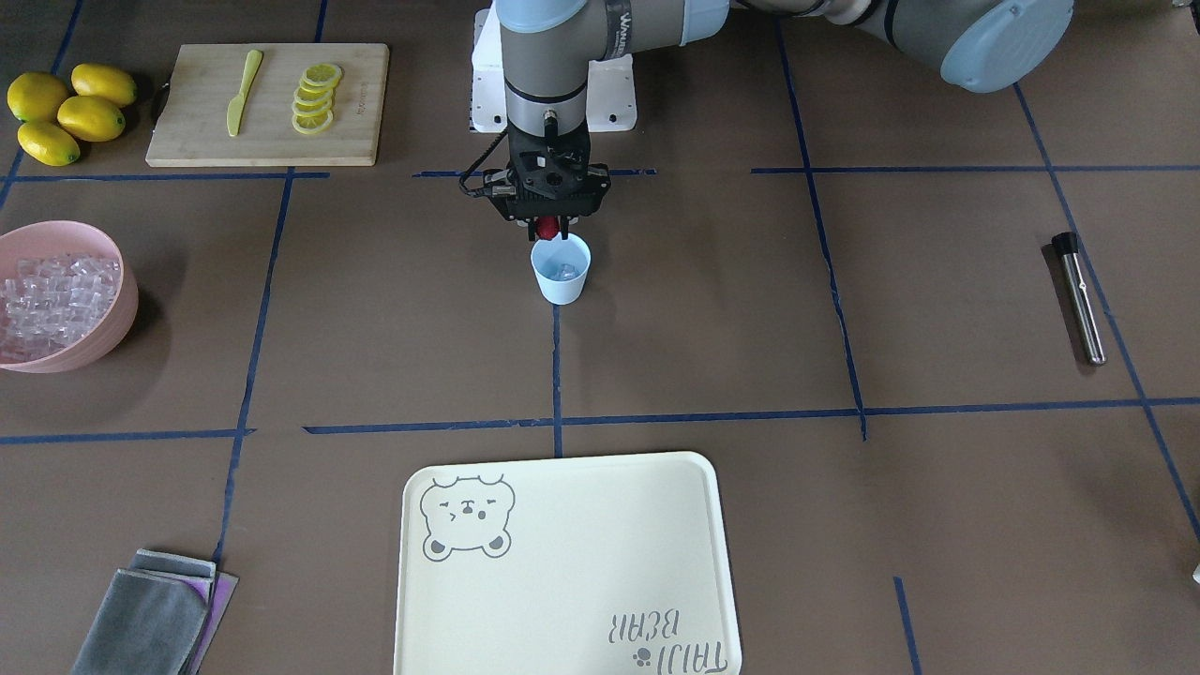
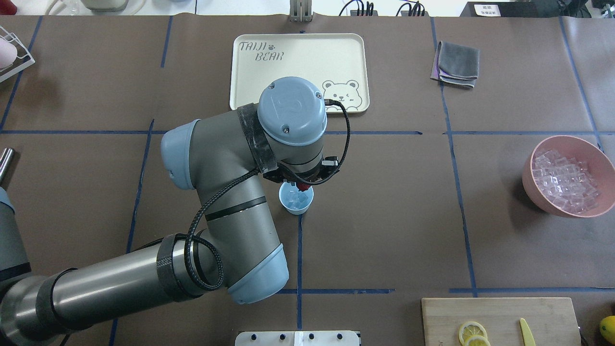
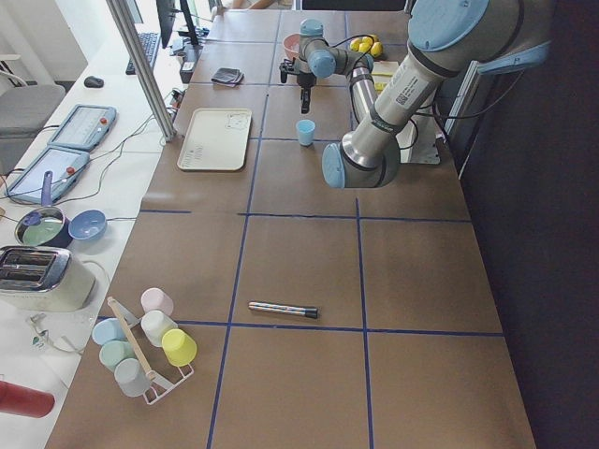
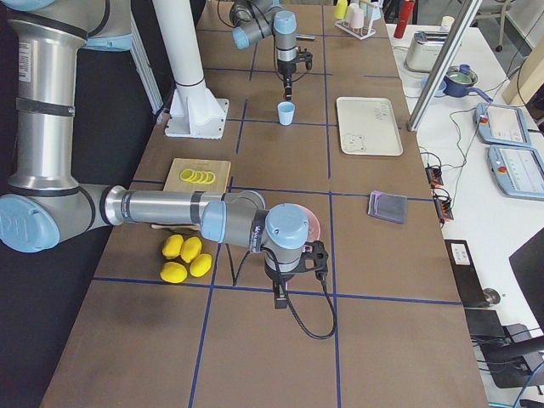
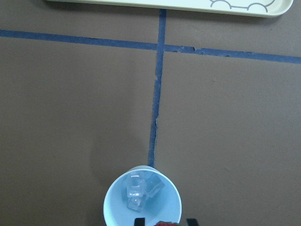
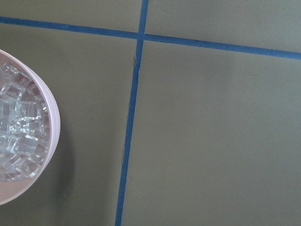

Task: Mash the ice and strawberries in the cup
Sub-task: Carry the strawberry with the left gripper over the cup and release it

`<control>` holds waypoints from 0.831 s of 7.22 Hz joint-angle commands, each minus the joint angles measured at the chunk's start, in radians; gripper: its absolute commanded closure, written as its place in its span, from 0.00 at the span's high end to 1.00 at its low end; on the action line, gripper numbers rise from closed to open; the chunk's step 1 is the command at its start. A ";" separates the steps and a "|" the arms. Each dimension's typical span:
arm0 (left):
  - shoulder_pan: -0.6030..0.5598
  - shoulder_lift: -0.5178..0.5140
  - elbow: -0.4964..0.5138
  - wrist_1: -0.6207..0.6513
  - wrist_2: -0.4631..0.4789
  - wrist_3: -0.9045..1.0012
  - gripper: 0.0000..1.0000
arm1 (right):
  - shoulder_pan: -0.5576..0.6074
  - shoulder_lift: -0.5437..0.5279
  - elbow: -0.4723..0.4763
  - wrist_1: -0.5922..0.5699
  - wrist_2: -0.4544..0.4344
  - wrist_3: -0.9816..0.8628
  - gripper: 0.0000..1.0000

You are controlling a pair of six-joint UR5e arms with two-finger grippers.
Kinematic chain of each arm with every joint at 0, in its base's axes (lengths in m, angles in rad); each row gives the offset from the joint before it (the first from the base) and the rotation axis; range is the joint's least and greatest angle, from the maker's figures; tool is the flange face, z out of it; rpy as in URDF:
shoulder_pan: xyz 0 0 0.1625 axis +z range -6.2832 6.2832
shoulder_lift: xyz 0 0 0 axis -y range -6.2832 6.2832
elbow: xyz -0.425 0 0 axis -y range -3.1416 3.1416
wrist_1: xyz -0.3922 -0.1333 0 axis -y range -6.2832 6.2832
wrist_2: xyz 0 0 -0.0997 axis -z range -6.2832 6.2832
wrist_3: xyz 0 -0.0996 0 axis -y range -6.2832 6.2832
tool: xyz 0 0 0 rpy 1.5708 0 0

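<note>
Brown worktop (image 1: 731, 319). Low centre in the right-side view, the right pincer (image 4: 279, 297) holds nothing, and shows too little to tell whether it is open or closed. Upper centre of the front view, the left pincer (image 1: 550, 231) grasps the red strawberry (image 1: 545, 225) just above the pale blue cup (image 1: 561, 281), which stands on the worktop with ice (image 1: 566, 272) inside.

- Robotics lab bench, staged as a kitchen.
- Table (image 1: 712, 356): brown paper cover, marked into cells by blue tape lines (image 1: 556, 375).
- Two grey industrial arms: left arm (image 2: 230, 211) and right arm (image 4: 161, 208), beside a white pedestal (image 4: 191, 89).
- Side bench, left edge of the exterior left view: control tablets (image 3: 82, 126), toaster (image 3: 37, 276).
- Kitchen props: cutting board (image 1: 197, 112), rack of coloured cups (image 3: 145, 351).
</note>
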 commanded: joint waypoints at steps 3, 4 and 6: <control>-0.005 0.048 -0.049 0.008 0.000 0.044 1.00 | -0.001 0.000 0.001 0.000 0.000 0.000 0.99; -0.047 0.170 -0.174 0.014 -0.009 0.175 1.00 | -0.001 0.000 0.001 0.000 0.000 0.000 0.99; -0.297 0.391 -0.271 0.001 -0.195 0.560 1.00 | -0.001 0.002 0.001 0.000 0.000 0.000 0.99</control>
